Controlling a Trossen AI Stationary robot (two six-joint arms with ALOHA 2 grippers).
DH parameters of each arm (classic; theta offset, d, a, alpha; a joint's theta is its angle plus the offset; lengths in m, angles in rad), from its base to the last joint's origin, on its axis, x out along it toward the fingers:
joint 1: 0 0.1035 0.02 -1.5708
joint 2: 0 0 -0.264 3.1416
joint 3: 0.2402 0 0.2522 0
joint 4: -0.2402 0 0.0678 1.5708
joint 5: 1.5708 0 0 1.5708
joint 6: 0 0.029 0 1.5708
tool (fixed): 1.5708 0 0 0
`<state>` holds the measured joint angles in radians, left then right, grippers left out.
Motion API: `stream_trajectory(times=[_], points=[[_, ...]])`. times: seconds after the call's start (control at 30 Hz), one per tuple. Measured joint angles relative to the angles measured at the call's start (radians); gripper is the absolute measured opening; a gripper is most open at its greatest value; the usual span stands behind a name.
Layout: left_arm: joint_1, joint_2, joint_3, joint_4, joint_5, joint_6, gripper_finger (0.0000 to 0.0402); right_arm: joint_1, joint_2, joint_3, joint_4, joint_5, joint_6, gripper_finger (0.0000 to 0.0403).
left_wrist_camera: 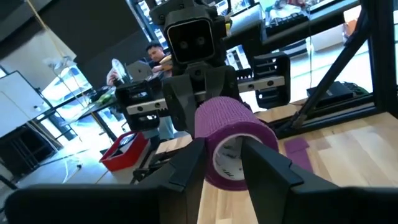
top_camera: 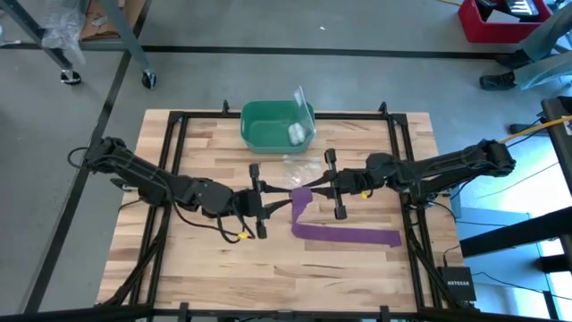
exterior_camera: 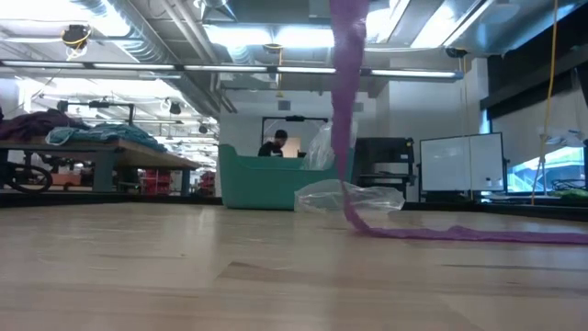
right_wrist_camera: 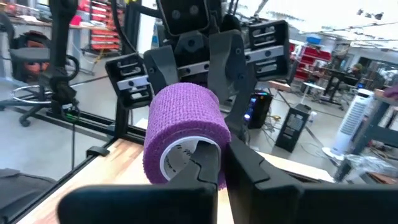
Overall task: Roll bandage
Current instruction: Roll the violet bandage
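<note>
Two dark arms meet over the middle of the wooden table [top_camera: 206,259], the left arm [top_camera: 147,179] reaching in from one side and the right arm [top_camera: 447,168] from the other. At the far edge sits a green bin [top_camera: 264,125] with a small white roll [top_camera: 296,133] inside, and a crumpled clear plastic bag [top_camera: 302,166] lies just in front of it.

The bandage [top_camera: 344,234], purple and partly wound, trails as a flat strip across the boards toward the right arm's side, then climbs to a roll held in the air between the grippers. In the low view the strip [exterior_camera: 346,101] hangs straight down to the tabletop.

The left gripper [left_wrist_camera: 222,163] has its fingers apart, one outside the roll and one inside its white core. The right gripper [right_wrist_camera: 222,163] has its fingers pressed together, one tip inside the roll's white core [right_wrist_camera: 183,134] and the other outside, with the roll's wall between them.
</note>
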<state>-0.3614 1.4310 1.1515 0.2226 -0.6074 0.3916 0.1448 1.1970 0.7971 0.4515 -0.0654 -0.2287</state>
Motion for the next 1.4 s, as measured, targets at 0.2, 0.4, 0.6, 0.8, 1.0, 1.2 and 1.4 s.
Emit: stream_trajectory(times=[0.2, 0.4, 0.6, 0.8, 1.0, 1.2, 1.4], points=[[0.001, 0.003, 0.000, -0.022, -0.017, 0.005, 0.0100, 0.000, 0.033, 0.002, 0.013, -0.016, 0.005, 0.0012], [-0.004, 0.000, 0.000, -0.044, -0.094, 0.005, 0.0100, -0.001, 0.031, 0.002, 0.021, -0.009, 0.004, 0.0012], [0.029, 0.022, 0.000, -0.051, 0.004, -0.026, 0.0098, -0.001, 0.081, 0.002, 0.069, -0.016, 0.010, 0.0012], [0.034, 0.026, 0.001, -0.052, -0.014, -0.007, 0.0029, 0.000, 0.083, 0.009, 0.061, 0.008, 0.055, 0.0035], [0.014, 0.024, 0.001, -0.057, -0.086, 0.033, 0.0020, 0.000, 0.062, 0.024, -0.017, 0.025, 0.090, 0.0100], [-0.038, -0.012, 0.002, -0.019, -0.179, 0.095, 0.0007, 0.001, -0.083, 0.157, -0.476, 0.109, 0.068, 0.0177], [-0.081, -0.019, 0.037, 0.162, -0.278, 0.382, 0.0014, 0.000, -0.123, 0.183, -0.714, 0.163, 0.095, 0.0203]])
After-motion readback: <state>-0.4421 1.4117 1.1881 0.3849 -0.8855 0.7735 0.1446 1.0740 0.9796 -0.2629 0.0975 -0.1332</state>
